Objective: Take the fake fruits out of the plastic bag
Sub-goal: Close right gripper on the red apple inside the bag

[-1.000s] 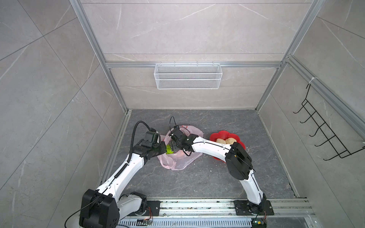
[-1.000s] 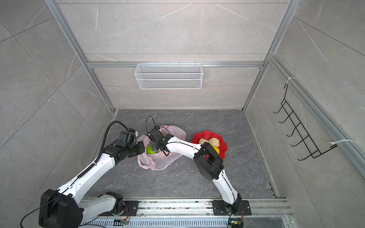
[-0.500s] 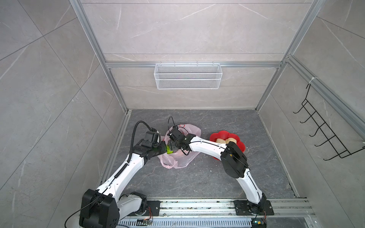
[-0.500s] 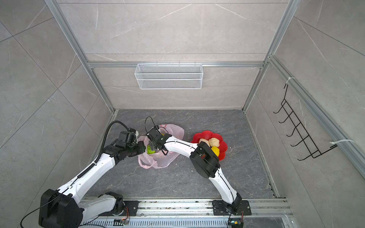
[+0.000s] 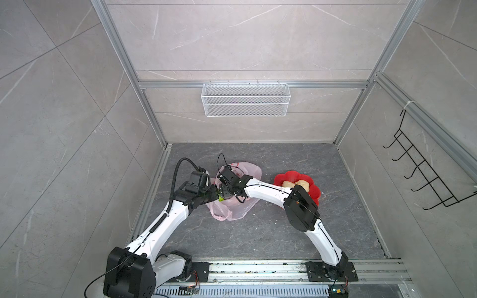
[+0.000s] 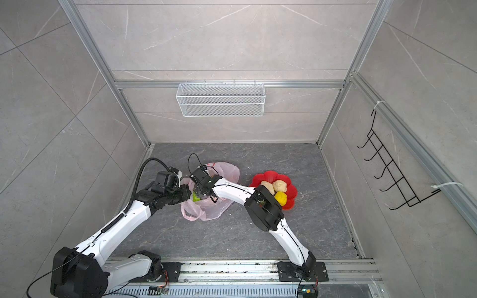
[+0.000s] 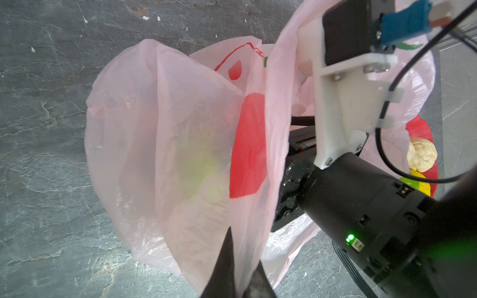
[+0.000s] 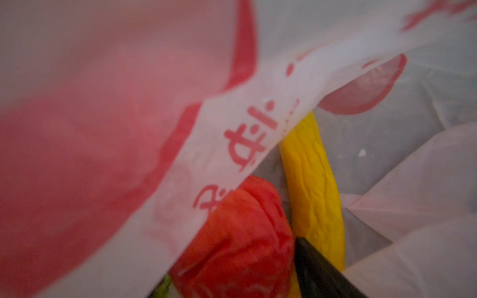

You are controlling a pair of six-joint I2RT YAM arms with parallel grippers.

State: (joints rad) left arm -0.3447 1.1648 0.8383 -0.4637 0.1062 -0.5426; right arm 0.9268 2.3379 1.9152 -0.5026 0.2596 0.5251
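Fake fruits (image 8: 312, 185) are lying inside the plastic bag (image 6: 219, 209), at nine o'clock from the red dish (image 6: 268, 176) in a top view; left gripper (image 7: 244, 247) is pinching its film closed; right gripper (image 6: 200, 193) is reaching inside, jaws spread wide; it is likely needing to be straddling the red apple (image 8: 232, 232) squarely, trapping no film.

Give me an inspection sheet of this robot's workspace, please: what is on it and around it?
Surface: dark grey stone-look floor, flat.
Job's things: plastic bag with an apple, a banana and a green fruit inside; beige lumps and a yellow fruit lie in the red dish.
Clutter: small white flecks.
Grippers: left gripper pinches the bag's edge; right gripper is inside the bag, jaws wide, no grip seen.
Cables: black hose on the left arm; thin wire looped above the right wrist.
Surroundings: white wire basket on the rear wall; black hook rack on the right wall.
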